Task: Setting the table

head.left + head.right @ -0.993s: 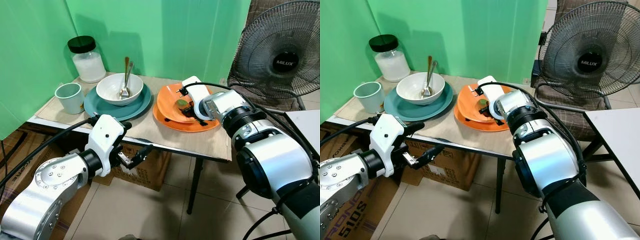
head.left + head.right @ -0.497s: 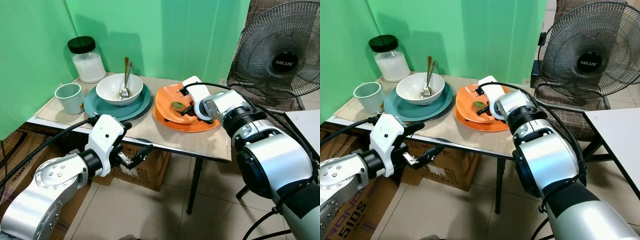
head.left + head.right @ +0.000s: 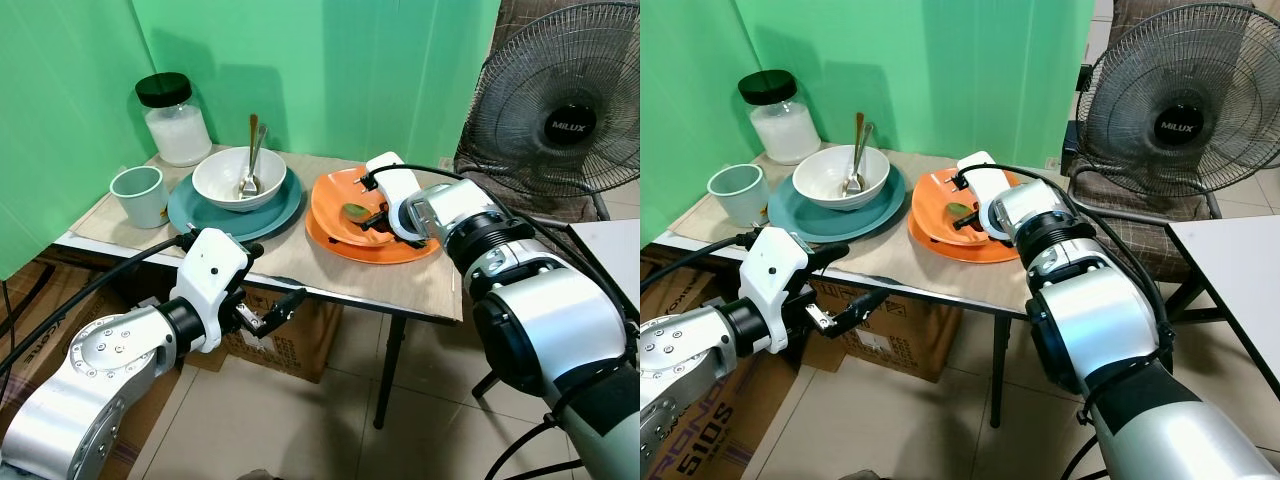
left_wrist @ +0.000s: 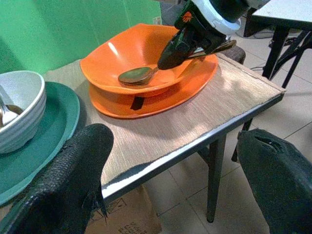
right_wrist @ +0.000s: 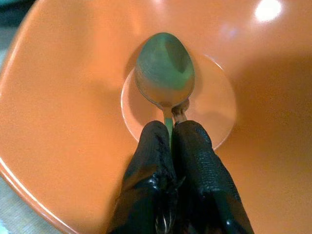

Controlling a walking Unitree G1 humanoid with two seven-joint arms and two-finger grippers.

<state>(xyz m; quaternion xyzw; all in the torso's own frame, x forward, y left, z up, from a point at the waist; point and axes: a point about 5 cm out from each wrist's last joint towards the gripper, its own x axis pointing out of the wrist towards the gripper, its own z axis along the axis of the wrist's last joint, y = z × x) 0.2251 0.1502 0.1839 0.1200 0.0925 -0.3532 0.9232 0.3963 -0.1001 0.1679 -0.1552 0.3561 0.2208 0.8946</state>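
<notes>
An orange bowl [image 3: 338, 192] sits on an orange plate [image 3: 372, 249] at the table's right side. My right gripper [image 3: 379, 218] is shut on a metal spoon [image 5: 165, 70], whose head rests on the bowl's bottom [image 4: 137, 75]. A white bowl [image 3: 239, 177] with two utensils [image 3: 251, 156] stands on a teal plate [image 3: 235, 214] to the left. Beside that plate is a pale green mug [image 3: 140, 194]. My left gripper [image 3: 274, 312] hangs open in front of the table's front edge, with nothing between its fingers [image 4: 63, 192].
A glass jar with a black lid [image 3: 174, 119] stands at the table's back left, against a green backdrop. A standing fan [image 3: 562, 103] is to the right of the table. Cardboard boxes [image 3: 290, 340] lie under the table. A white table corner [image 3: 612, 254] shows at far right.
Over the last second my right gripper has shifted the spoon's head further into the orange bowl. The left arm has stayed still.
</notes>
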